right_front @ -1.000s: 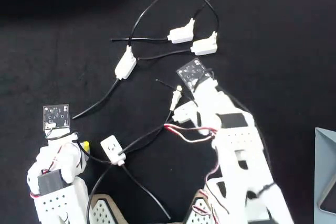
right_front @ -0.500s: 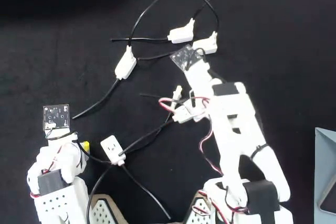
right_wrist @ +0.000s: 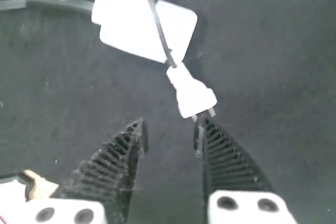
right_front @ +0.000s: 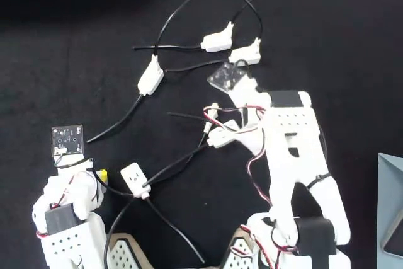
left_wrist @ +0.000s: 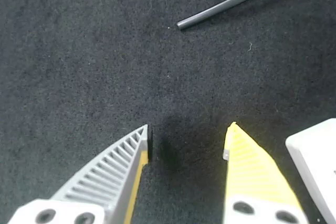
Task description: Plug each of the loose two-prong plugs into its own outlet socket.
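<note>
Likely light, rigid plug (right_wrist: 191,97); best pinched across flat body sides. Both right gripper (right_wrist: 169,127), left gripper (left_wrist: 188,129) spread, empty.

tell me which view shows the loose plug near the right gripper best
The right wrist view. There the plug lies close ahead of the open right gripper, with its prongs toward the gripper and its cable plain to see. The high view shows the plug as a small white shape, its prongs too small to tell.
</note>
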Tool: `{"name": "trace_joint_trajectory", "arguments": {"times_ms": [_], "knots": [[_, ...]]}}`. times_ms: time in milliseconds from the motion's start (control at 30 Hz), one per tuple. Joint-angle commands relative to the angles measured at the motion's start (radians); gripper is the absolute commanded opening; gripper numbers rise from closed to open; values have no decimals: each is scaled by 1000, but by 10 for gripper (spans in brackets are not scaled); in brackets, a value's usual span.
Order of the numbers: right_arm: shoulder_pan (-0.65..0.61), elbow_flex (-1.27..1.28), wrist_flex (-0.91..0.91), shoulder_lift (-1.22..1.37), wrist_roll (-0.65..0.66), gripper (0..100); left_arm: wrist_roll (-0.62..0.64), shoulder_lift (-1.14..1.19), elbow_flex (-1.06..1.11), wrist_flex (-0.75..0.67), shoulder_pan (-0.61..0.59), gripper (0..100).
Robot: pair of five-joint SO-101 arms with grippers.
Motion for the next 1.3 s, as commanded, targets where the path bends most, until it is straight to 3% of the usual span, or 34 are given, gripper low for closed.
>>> {"name": "trace_joint_trajectory", "arguments": {"times_ms": [0, 200, 567, 1067, 1267], "knots": [[8, 45, -32, -10, 37, 156, 6, -3, 18, 5, -7, 235], [8, 188, -236, -10, 40, 156, 6, -3, 18, 5, -7, 235], [31, 217, -364, 2, 38, 156, 6, -3, 18, 5, -7, 235], [106, 71, -379, 297, 38, 151, 6, -3, 18, 5, -7, 235], [107, 19, -377, 314, 38, 25, 6, -3, 18, 5, -7, 235]]}}
